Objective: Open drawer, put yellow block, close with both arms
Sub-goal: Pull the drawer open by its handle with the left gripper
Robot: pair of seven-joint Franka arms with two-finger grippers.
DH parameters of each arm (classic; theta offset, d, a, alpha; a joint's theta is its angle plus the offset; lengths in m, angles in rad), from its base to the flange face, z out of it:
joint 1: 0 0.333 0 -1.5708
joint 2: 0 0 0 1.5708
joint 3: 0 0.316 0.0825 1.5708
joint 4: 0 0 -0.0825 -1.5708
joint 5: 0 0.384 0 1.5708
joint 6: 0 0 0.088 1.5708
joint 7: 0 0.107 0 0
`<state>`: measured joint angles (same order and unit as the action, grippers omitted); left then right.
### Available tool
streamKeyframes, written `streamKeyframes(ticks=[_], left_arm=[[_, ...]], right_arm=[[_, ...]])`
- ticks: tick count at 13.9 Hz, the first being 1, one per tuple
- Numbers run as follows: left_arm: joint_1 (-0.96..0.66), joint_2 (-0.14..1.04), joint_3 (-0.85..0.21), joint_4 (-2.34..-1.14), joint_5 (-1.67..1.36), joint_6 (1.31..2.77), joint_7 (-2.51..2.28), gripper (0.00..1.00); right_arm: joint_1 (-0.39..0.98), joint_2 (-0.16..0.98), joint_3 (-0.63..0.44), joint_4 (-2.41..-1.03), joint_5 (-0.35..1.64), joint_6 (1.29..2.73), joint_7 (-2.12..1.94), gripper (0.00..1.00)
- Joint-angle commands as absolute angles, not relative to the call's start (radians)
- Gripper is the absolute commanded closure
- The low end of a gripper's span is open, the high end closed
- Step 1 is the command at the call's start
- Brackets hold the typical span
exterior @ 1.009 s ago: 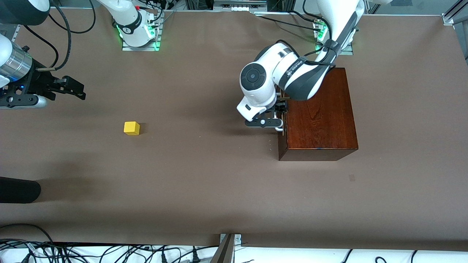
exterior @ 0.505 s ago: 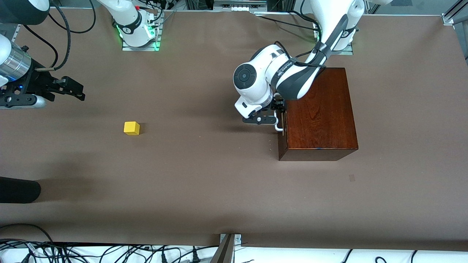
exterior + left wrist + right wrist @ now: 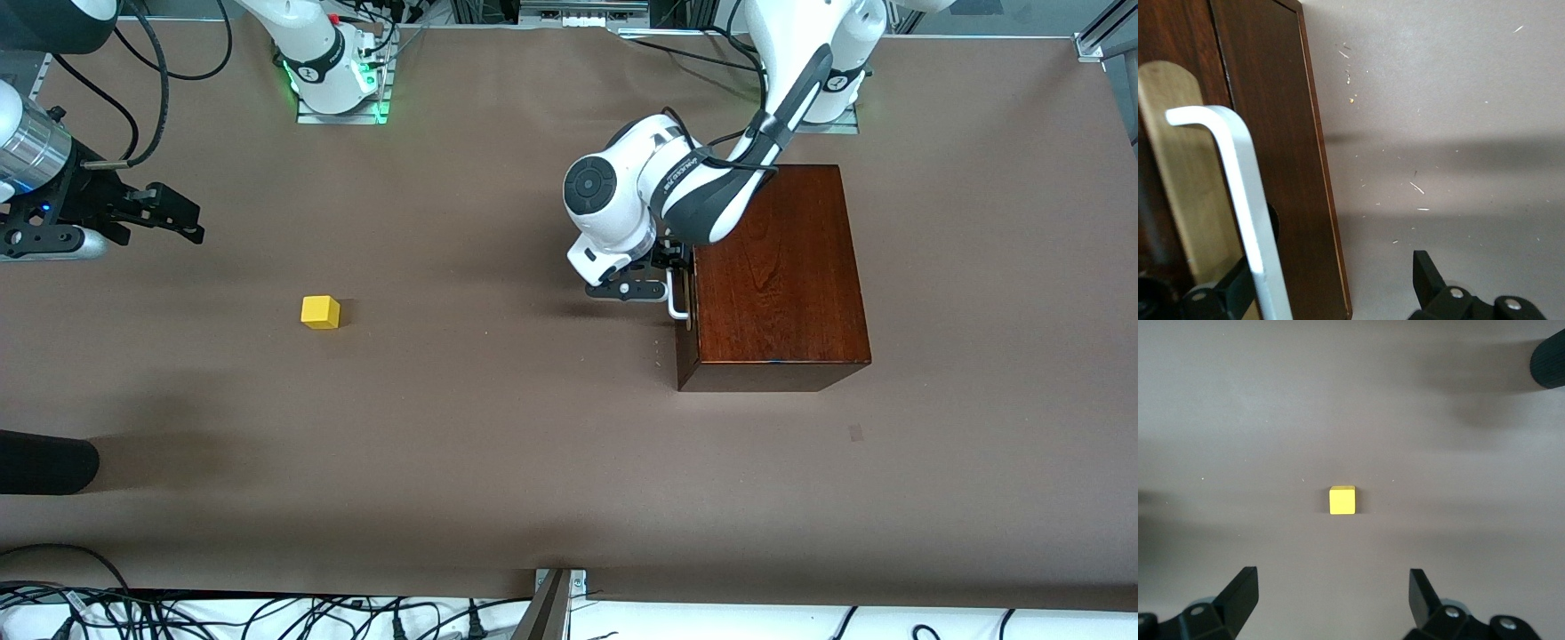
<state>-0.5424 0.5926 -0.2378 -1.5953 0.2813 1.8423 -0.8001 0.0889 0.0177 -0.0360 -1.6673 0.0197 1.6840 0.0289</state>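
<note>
The left arm reaches down from its base to the front of the dark reddish-brown glossy wooden box (image 3: 773,276), which sits on the brown counter (image 3: 498,427) toward the left arm's end. The left tool (image 3: 669,283) is right at the white loop handle (image 3: 678,307) on the dark wood drawer (image 3: 685,302) front. In the left wrist view, its black fingers (image 3: 1431,280) stand spread with the white handle (image 3: 1245,200) running between them, one finger on each side; whether either finger touches the handle, I cannot tell. The drawer front sits flush with the box, shut.

Over at the right arm's end of the counter, the right tool (image 3: 173,213) hangs in the air, fingers spread wide and holding nothing. The right wrist view looks straight down on the small bright yellow cube (image 3: 1342,500), lying between the two black fingertips (image 3: 1245,587) in that view, clear of both.

The yellow cube (image 3: 320,312) rests alone on the bare counter, well apart from the box, toward the right arm's end and nearer the front camera than the right tool's spot.
</note>
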Motion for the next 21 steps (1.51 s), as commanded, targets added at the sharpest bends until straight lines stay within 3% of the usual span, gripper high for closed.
streamKeyframes(ticks=[1,11,21], left_arm=[[-0.557,0.607,-0.23,-1.6,0.316,1.876,-0.851,0.0],[-0.611,0.646,-0.232,-1.58,0.307,1.95,-0.937,0.0],[-0.727,0.753,-0.23,-1.365,0.291,1.988,-1.028,0.0]], right_arm=[[0.077,-0.006,-0.026,-1.68,0.008,1.694,0.017,0.0],[0.08,-0.009,-0.011,-1.661,-0.003,1.687,0.017,0.0],[0.077,-0.023,-0.015,-1.669,-0.005,1.678,-0.002,0.0]])
